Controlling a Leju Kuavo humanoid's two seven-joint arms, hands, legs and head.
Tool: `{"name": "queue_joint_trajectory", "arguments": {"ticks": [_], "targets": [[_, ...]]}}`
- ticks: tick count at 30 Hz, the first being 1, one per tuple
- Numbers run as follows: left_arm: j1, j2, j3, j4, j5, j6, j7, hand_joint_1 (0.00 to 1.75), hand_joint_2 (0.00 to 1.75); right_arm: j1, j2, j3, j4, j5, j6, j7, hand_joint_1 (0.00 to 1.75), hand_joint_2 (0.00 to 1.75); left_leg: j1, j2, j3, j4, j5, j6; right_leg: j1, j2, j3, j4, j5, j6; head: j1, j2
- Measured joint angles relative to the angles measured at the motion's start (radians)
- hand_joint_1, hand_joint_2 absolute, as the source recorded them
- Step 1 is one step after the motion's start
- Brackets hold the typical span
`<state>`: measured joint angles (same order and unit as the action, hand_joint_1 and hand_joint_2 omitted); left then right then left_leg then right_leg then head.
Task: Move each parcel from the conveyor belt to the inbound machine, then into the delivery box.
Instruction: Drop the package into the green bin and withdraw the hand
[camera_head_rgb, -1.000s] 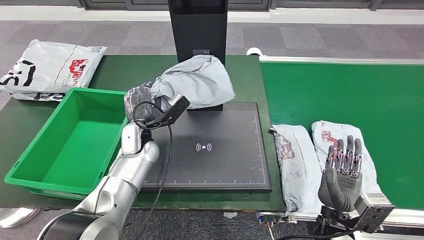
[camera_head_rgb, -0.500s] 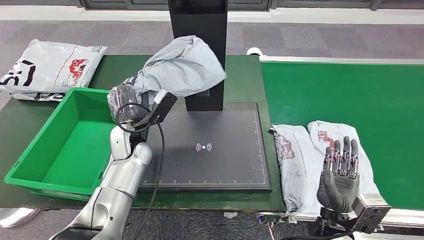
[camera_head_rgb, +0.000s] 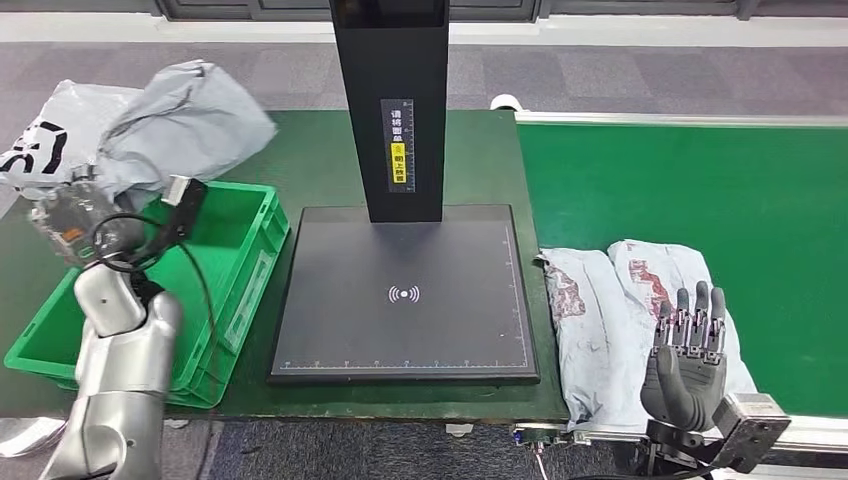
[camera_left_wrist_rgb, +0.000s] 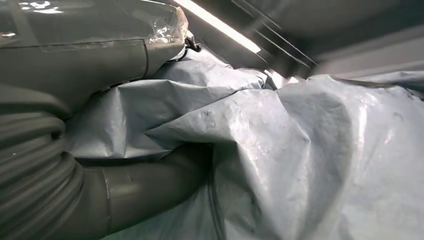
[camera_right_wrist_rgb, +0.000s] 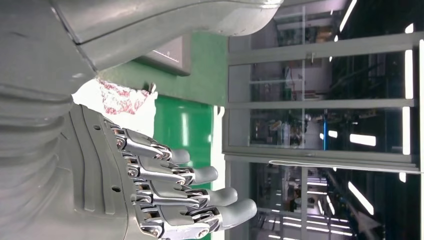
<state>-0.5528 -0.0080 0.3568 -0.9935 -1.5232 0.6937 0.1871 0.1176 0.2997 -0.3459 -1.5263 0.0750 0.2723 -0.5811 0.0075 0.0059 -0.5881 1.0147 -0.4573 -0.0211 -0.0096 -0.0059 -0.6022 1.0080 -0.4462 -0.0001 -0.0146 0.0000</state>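
My left hand (camera_head_rgb: 75, 210) grips a crumpled grey parcel (camera_head_rgb: 185, 115) and holds it above the far left corner of the green delivery box (camera_head_rgb: 235, 290). Up close in the left wrist view, the grey parcel (camera_left_wrist_rgb: 300, 165) is pressed against my thumb (camera_left_wrist_rgb: 150, 180). The black inbound machine's flat plate (camera_head_rgb: 405, 295) lies bare below its upright post (camera_head_rgb: 390, 110). Two grey parcels, one (camera_head_rgb: 585, 320) beside the other (camera_head_rgb: 665, 290), lie on the green conveyor belt (camera_head_rgb: 700, 190). My right hand (camera_head_rgb: 685, 355) hovers open over them, fingers (camera_right_wrist_rgb: 200, 195) straight.
A white printed parcel (camera_head_rgb: 45, 140) lies on the dark green table (camera_head_rgb: 300, 150) behind the box, partly hidden by the held parcel. The belt's white rail (camera_head_rgb: 680, 120) runs along its far side.
My left arm swung left, carrying the grey parcel from in front of the machine's post to above the green box. The right hand stayed nearly still.
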Motion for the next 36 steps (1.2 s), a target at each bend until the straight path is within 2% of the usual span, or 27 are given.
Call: {"name": "queue_joint_trajectory", "arguments": {"ticks": [6, 12, 16, 20, 24, 30, 36], "targets": [[0.026, 0.091, 0.055, 0.027, -0.001, 0.0, 0.018, 1.75, 1.75, 0.004, 0.0, -0.024, 0.002, -0.012, 0.01, -0.009, 0.0, 1.75, 0.001, -0.002, -0.001, 0.0, 0.0, -0.001, 0.0, -0.001, 0.0, 0.0, -0.001, -0.001, 0.0, 0.0], [0.066, 0.186, 0.019, 0.064, -0.002, -0.026, 0.206, 1.75, 1.75, 0.01, 0.001, -0.035, 0.002, -0.031, 0.008, -0.013, 0.0, 1.75, 0.001, 0.001, 0.0, 0.0, -0.001, -0.002, 0.0, 0.001, -0.001, 0.0, -0.001, -0.001, 0.0, 0.0], [0.103, 0.23, 0.0, 0.099, -0.002, -0.049, 0.217, 1.75, 1.75, 0.022, 0.003, -0.047, 0.002, -0.04, 0.012, -0.021, 0.0, 1.75, 0.001, 0.001, 0.0, 0.0, -0.001, -0.003, 0.001, 0.001, -0.002, 0.0, -0.001, -0.002, 0.0, 0.0], [0.119, 0.245, -0.004, 0.118, -0.002, -0.063, 0.201, 1.75, 1.75, 0.027, 0.005, -0.05, 0.002, -0.042, 0.016, -0.026, 0.0, 1.75, 0.001, 0.002, 0.0, 0.0, -0.001, -0.003, 0.001, 0.002, -0.002, 0.0, -0.001, -0.002, 0.0, 0.0], [0.132, 0.23, -0.007, 0.112, -0.002, -0.097, 0.125, 0.0, 1.75, 0.033, 0.006, -0.063, 0.002, -0.049, 0.024, -0.031, 0.0, 1.75, 0.001, 0.001, 0.0, 0.0, -0.001, -0.003, 0.001, 0.002, -0.001, 0.0, -0.001, -0.002, 0.0, 0.0], [0.165, 0.174, -0.013, 0.027, -0.002, -0.108, 0.066, 0.0, 1.75, 0.046, 0.009, -0.071, 0.002, -0.053, 0.032, -0.04, 0.0, 1.75, 0.001, 0.002, 0.0, 0.0, -0.002, -0.003, 0.001, 0.003, -0.002, 0.0, -0.001, -0.002, 0.0, 0.0], [0.173, 0.143, -0.013, -0.041, -0.001, -0.076, 0.025, 0.0, 1.75, 0.052, 0.011, -0.079, 0.002, -0.054, 0.035, -0.042, 0.0, 1.75, 0.001, 0.001, 0.0, 0.0, -0.002, -0.003, 0.001, 0.003, -0.002, 0.0, -0.001, -0.002, 0.0, 0.0]]}}
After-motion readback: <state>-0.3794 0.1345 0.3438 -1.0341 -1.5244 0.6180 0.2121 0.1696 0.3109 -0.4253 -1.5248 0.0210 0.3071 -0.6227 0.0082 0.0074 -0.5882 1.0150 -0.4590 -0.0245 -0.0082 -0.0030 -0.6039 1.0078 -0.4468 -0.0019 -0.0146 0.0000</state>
